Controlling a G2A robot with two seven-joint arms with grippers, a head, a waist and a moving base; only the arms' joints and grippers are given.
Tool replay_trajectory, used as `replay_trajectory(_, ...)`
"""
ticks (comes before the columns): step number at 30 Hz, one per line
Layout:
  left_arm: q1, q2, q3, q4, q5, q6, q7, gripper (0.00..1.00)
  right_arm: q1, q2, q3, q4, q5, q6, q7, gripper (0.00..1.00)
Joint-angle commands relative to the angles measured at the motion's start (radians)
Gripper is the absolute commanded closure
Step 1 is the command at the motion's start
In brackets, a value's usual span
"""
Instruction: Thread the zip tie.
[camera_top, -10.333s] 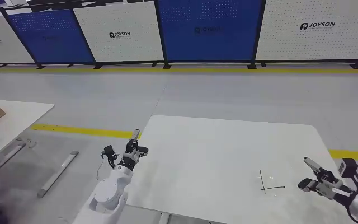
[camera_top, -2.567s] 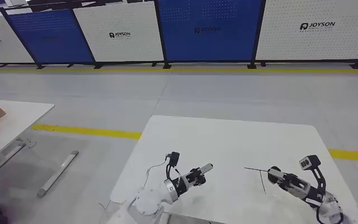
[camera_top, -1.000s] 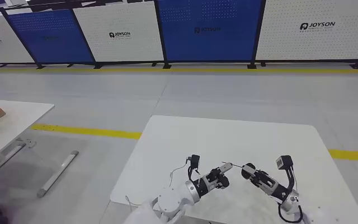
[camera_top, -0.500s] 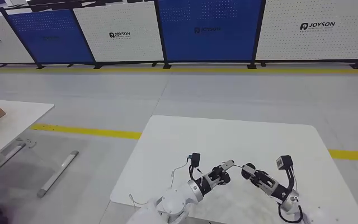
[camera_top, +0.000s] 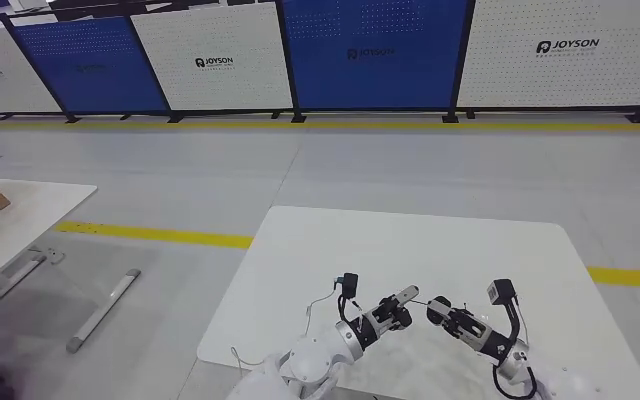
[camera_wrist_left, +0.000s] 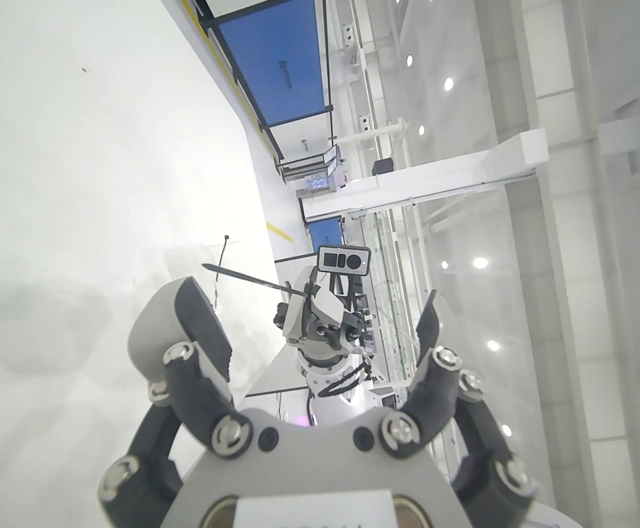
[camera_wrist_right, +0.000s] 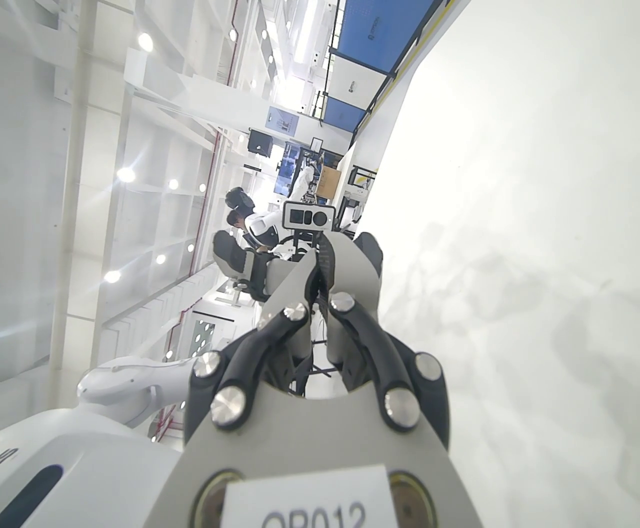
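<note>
A thin black zip tie (camera_wrist_left: 245, 278) sticks out of my right gripper (camera_wrist_left: 304, 296), which is shut on it, and its free end points at my left gripper (camera_wrist_left: 314, 320). In the right wrist view the ribbed strip between the closed fingertips (camera_wrist_right: 350, 255) is a finger's own rubber pad. My left gripper (camera_top: 405, 297) is open with nothing between its fingers, a short gap from my right gripper (camera_top: 436, 308). Both hover well above the near part of the white table (camera_top: 400, 240), facing each other.
A second black zip tie (camera_wrist_left: 223, 250) lies flat on the table beyond the left gripper. The table's near edge is close beneath both arms. Blue and white partition panels (camera_top: 370, 50) stand far behind, across a grey floor.
Over ten seconds both arms came in from the table's sides, the right one lifting the zip tie. In the last half second the right gripper edged slightly closer to the left one.
</note>
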Motion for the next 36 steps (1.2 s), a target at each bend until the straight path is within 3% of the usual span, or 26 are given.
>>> replay_trajectory(1, 0.000, 0.000, 0.004, 0.003, 0.011, -0.003, -0.006, 0.00, 0.000, 0.000, 0.000, 0.000, 0.000, 0.000, 0.000, 1.00)
replay_trajectory(5, -0.009, -0.003, 0.002, 0.019, -0.029, -0.021, -0.028, 0.00, 0.000, 0.000, 0.000, 0.000, 0.000, 0.000, 0.000, 1.00)
replay_trajectory(8, -0.018, -0.009, 0.007, 0.033, -0.059, -0.023, -0.021, 0.50, 0.000, 0.000, 0.000, 0.000, 0.000, 0.000, 0.000, 1.00)
replay_trajectory(10, -0.026, -0.012, 0.009, 0.041, -0.069, -0.020, -0.016, 0.63, 0.000, 0.000, 0.000, 0.000, 0.000, 0.000, 0.000, 1.00)
replay_trajectory(14, -0.041, -0.017, 0.019, 0.067, -0.056, -0.005, -0.001, 0.76, 0.000, 0.000, 0.000, 0.000, 0.000, 0.000, 0.000, 1.00)
replay_trajectory(17, -0.050, -0.022, 0.026, 0.079, -0.061, -0.007, -0.002, 0.78, 0.000, 0.000, 0.000, 0.000, 0.000, 0.000, 0.000, 1.00)
replay_trajectory(19, -0.050, -0.022, 0.029, 0.082, -0.054, -0.015, -0.008, 0.74, 0.000, 0.000, 0.000, 0.000, 0.000, 0.000, 0.000, 1.00)
replay_trajectory(30, -0.031, -0.018, 0.019, 0.070, -0.034, -0.041, -0.038, 0.73, 0.000, 0.000, 0.000, 0.000, 0.000, 0.000, 0.000, 1.00)
replay_trajectory(36, -0.025, -0.016, 0.010, 0.066, -0.034, -0.045, -0.044, 0.85, 0.000, 0.000, 0.000, 0.000, 0.000, 0.000, 0.000, 1.00)
